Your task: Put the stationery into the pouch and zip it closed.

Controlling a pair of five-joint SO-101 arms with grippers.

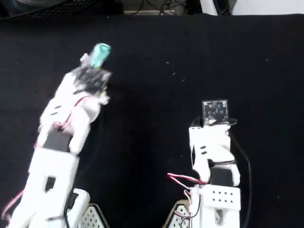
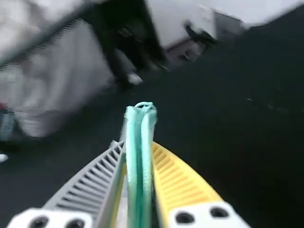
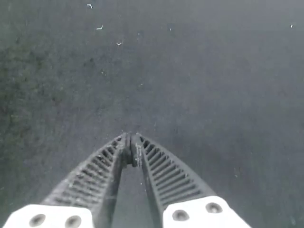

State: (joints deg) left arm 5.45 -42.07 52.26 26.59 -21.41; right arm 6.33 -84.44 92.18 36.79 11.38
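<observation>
**Left gripper pinches teal item; right gripper sits pressed shut**

High cam: the left arm (image 1: 64,126), white plastic w/ red wiring, lies diagonally over the black cloth-covered table (image 1: 156,52), reaching toward its far-left area. At the arm's tip a slim teal-green item (image 1: 100,53) w/ pale edges sticks out past the fingers, pointing at the table's far edge.

Left wrist cam: the left gripper (image 2: 137,148) is clamped on that item. A ribbed grey finger (image 2: 102,175) is on one side & a ribbed yellow finger (image 2: 175,178) on the other. Both press flat vs. its sides, so the gap is only as wide as the item. The item (image 2: 140,118) shows edge-on, and its rounded end clears the fingertips. Can't tell if it is the pouch or a piece of stationery, but it is clear of the cloth.

The right arm (image 1: 211,152), also white, sits folded by the table's near edge, right of centre & well apart from the left arm. A small black square board (image 1: 215,110) caps its front end.

Right wrist cam: the right gripper (image 3: 130,146) has two dark ribbed fingers drawn together, tips touching each other over the black cloth. A few white specks (image 3: 99,27) dot the cloth farther off.
</observation>
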